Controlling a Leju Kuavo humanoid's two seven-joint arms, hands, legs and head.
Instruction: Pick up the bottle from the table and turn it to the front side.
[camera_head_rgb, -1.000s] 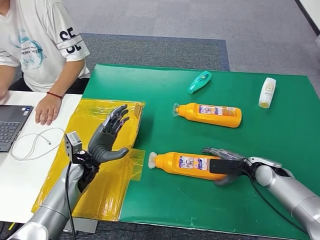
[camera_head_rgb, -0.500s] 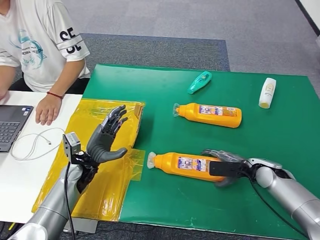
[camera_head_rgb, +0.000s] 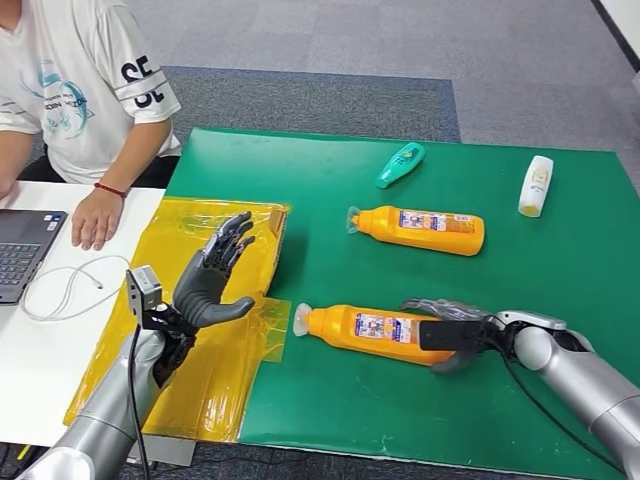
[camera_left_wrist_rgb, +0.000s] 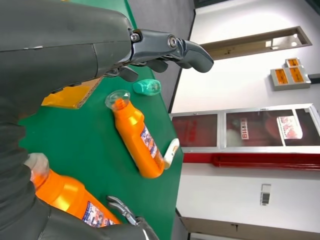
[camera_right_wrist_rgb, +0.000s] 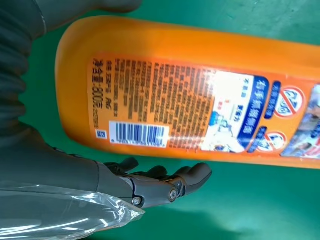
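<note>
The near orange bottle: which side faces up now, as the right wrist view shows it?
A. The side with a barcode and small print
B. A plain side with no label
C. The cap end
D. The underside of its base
A: in the right wrist view the near orange bottle lies on the green mat with a barcode and small print facing up, beside the right hand.

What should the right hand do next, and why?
Probably close on the near bottle and lift. The right hand lies around its base, fingers on both sides, but the bottle lies flat on the mat with its barcode label facing up.
</note>
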